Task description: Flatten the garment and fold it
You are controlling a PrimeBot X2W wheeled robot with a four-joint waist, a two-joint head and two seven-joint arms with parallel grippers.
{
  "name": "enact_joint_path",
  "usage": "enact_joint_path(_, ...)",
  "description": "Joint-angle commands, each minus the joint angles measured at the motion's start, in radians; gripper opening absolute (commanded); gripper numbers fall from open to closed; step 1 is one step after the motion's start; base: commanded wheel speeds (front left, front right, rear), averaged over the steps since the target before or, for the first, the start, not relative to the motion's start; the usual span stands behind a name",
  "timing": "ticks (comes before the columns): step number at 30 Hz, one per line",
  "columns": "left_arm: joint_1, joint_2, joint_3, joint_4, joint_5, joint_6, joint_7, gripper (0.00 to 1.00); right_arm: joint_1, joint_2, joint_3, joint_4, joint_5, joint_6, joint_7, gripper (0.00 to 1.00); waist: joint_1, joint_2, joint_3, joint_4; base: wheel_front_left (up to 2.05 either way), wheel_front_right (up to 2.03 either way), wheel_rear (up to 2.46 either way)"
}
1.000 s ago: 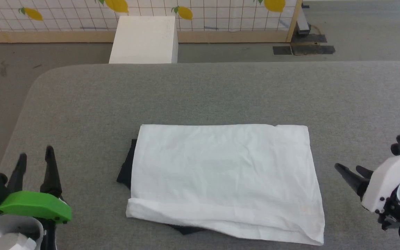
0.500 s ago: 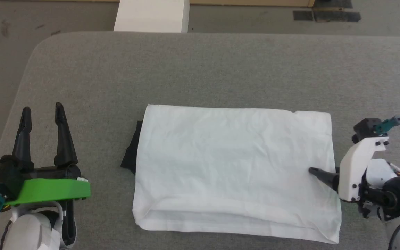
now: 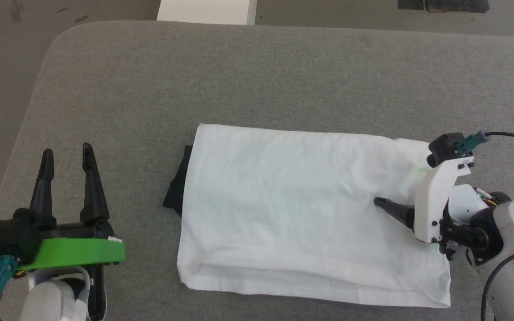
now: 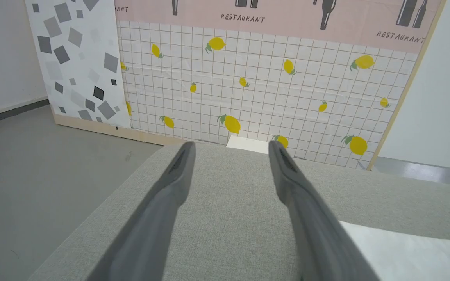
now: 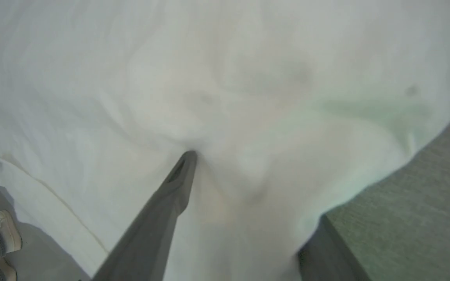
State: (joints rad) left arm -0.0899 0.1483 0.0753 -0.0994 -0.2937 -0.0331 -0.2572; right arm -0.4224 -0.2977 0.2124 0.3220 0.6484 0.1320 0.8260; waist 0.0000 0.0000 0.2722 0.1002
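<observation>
The garment (image 3: 301, 209) hides its black sleeves (image 3: 177, 189) (one edge peeks out) and the right pincer's (image 3: 378, 203) second finger.

- One garment (image 3: 310, 209), white, with one black strip showing at its left edge.
- Two grippers: one left gripper (image 3: 67, 150) and one right gripper (image 3: 384, 206).
- Four dark fingers (image 4: 162, 210), two on each gripper.
- One grey table (image 3: 257, 76).
- One white box (image 3: 205, 11).
- Two pale shoes (image 5: 4, 230).
</observation>
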Motion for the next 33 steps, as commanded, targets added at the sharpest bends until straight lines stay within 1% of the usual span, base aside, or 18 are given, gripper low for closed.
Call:
enact_joint_path(1,-0.012,-0.009,0.008,0.007,0.014,-0.012,-0.004,1.00,0.018,0.010,0.029,0.040,0.001,-0.001,0.003,0.29,0.0000,0.0000,-0.008,-0.001,0.00,0.00,0.00)
enact_joint_path(2,-0.011,-0.013,0.013,0.009,0.019,-0.018,-0.004,1.00,0.018,0.006,0.034,0.045,0.002,-0.001,0.001,0.10,0.0000,0.0000,-0.011,-0.002,0.00,0.00,0.00)
enact_joint_path(3,-0.010,-0.018,0.018,0.013,0.025,-0.024,-0.004,1.00,0.019,0.002,0.034,0.052,0.009,-0.001,-0.003,0.00,0.0000,0.0000,-0.018,-0.004,0.00,0.00,0.00)
enact_joint_path(9,0.000,-0.039,0.041,0.030,0.045,-0.047,-0.004,1.00,0.025,-0.026,-0.008,0.070,0.033,-0.001,-0.027,0.00,0.0000,0.0000,-0.043,-0.012,0.00,0.00,0.00)
enact_joint_path(12,0.006,-0.046,0.050,0.033,0.054,-0.055,-0.004,1.00,0.032,-0.054,-0.038,0.070,0.031,-0.001,-0.031,0.00,0.0000,0.0000,-0.055,-0.016,0.00,0.00,0.00)
enact_joint_path(18,0.022,-0.059,0.059,0.038,0.068,-0.068,-0.004,1.00,0.053,-0.154,-0.104,0.078,-0.002,-0.001,-0.013,0.00,0.0000,0.0000,-0.081,-0.022,0.00,0.00,0.00)
enact_joint_path(20,0.027,-0.063,0.060,0.039,0.071,-0.071,-0.004,1.00,0.055,-0.186,-0.136,0.082,-0.033,-0.001,-0.010,0.00,0.0000,0.0000,-0.084,-0.023,0.00,0.00,0.00)
enact_joint_path(23,0.027,-0.068,0.055,0.043,0.076,-0.077,-0.005,1.00,0.047,-0.243,-0.164,0.084,-0.126,-0.001,-0.021,0.00,0.0000,0.0000,-0.087,-0.021,0.00,0.00,0.00)
enact_joint_path(25,0.028,-0.072,0.052,0.044,0.076,-0.079,-0.005,1.00,0.041,-0.242,-0.201,0.090,-0.167,-0.001,-0.018,0.00,0.0000,0.0000,-0.091,-0.021,0.00,0.00,0.00)
enact_joint_path(29,0.035,-0.078,0.052,0.047,0.070,-0.084,-0.005,1.00,0.023,-0.241,-0.212,0.060,-0.233,-0.001,0.025,0.00,0.0000,0.0000,-0.103,-0.023,0.00,0.00,0.00)
enact_joint_path(31,0.039,-0.080,0.052,0.050,0.072,-0.086,-0.005,1.00,0.015,-0.242,-0.192,0.031,-0.243,-0.001,0.069,0.00,0.0000,0.0000,-0.112,-0.024,0.00,0.00,0.00)
enact_joint_path(33,0.047,-0.081,0.054,0.050,0.075,-0.087,-0.005,1.00,0.010,-0.240,-0.164,-0.028,-0.242,-0.001,0.123,0.00,0.0000,0.0000,-0.122,-0.025,0.00,0.00,0.00)
